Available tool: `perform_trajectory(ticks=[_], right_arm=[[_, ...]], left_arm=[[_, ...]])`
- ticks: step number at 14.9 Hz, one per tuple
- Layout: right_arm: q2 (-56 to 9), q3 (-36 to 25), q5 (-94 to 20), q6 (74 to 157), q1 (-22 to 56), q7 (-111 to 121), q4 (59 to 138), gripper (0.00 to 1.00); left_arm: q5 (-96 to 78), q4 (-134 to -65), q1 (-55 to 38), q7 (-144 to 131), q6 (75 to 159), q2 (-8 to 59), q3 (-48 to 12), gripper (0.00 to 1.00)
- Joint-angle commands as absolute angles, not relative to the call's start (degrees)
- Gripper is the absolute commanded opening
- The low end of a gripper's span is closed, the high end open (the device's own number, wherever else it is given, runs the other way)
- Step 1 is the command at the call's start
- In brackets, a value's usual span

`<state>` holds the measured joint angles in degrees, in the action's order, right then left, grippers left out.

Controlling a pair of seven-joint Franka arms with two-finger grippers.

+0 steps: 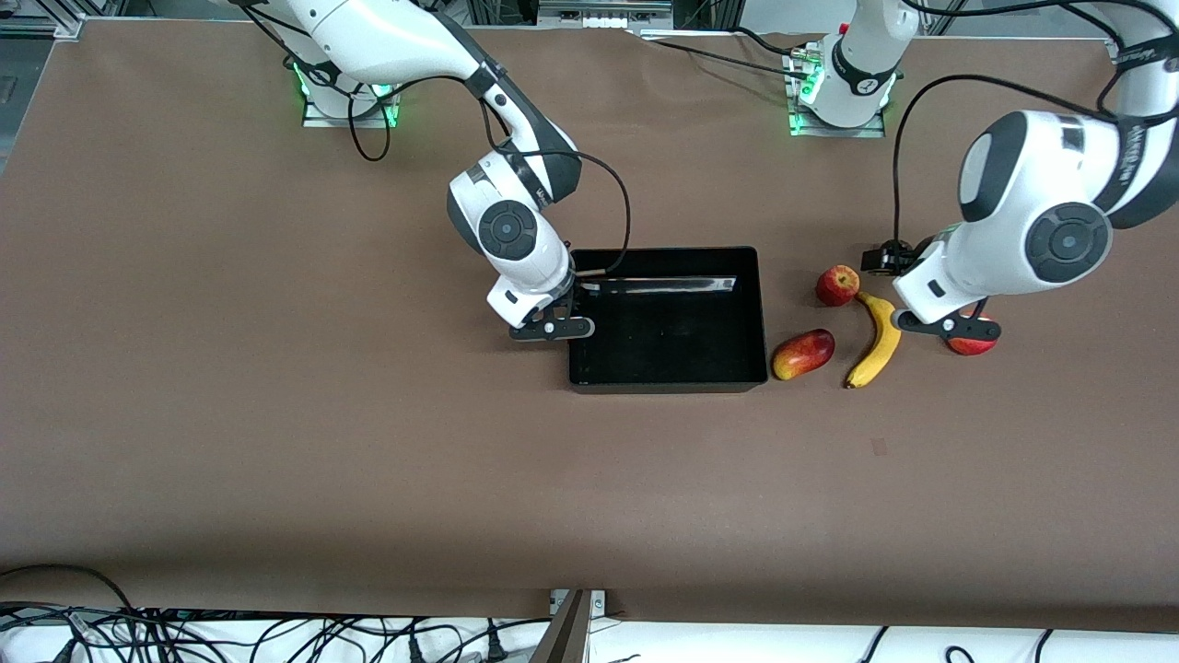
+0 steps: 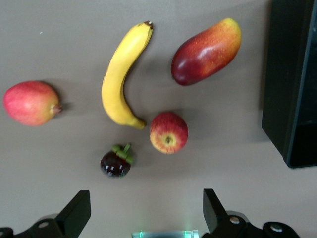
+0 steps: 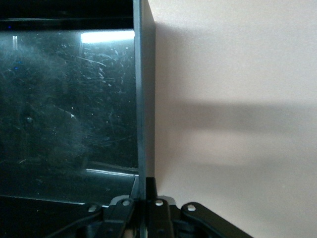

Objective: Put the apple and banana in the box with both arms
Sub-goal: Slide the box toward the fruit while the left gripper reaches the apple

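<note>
The black box (image 1: 761, 313) stands mid-table and holds no fruit. My right gripper (image 1: 553, 327) is at its wall toward the right arm's end, shut on that wall (image 3: 144, 99), one finger inside and one outside (image 3: 147, 191). The apple (image 1: 836, 284) and the banana (image 1: 877, 341) lie on the table beside the box, toward the left arm's end. My left gripper (image 1: 944, 324) hangs open and empty above the table next to the banana. In the left wrist view, the banana (image 2: 119, 74) and apple (image 2: 169, 132) lie clear of the spread gripper (image 2: 143, 213).
A red-and-yellow mango (image 1: 802, 354) lies between the box and the banana. A pinkish-red fruit (image 1: 973, 343) is partly hidden under my left gripper. A dark mangosteen (image 2: 115, 162) lies close to the apple and the banana's tip. The box corner (image 2: 292, 84) shows in the left wrist view.
</note>
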<state>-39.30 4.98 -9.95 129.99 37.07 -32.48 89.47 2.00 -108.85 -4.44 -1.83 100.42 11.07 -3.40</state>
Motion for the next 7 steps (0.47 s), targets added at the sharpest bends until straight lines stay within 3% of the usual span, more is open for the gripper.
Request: perform_trajectory(ticks=[1,3,5,6,7], right_arm=[[-40.43,4.39,-9.23,131.22,38.23,-33.92,87.71,0.0],[-40.78,4.31,-8.53,131.22,38.23,-34.89,87.71,0.0],[-40.87,4.31,-7.56,131.13,38.14,-34.89,87.71,0.0],[-40.87,4.22,-7.47,131.13,38.14,-34.89,87.71,0.05],[-40.78,3.96,-7.64,131.13,38.14,-34.89,87.63,0.52]], left_arm=[[3.07,-123.09,-4.48,-0.79,114.11,5.99,-4.22,1.0],[3.16,-128.57,-4.39,-1.14,123.01,6.15,-4.92,1.0],[3.25,-130.33,-4.39,-1.23,125.58,7.03,-4.92,1.0],[3.25,-131.82,-4.39,-1.23,127.51,7.21,-4.92,1.0],[3.25,-133.31,-4.31,-1.23,130.14,7.47,-4.92,1.0]])
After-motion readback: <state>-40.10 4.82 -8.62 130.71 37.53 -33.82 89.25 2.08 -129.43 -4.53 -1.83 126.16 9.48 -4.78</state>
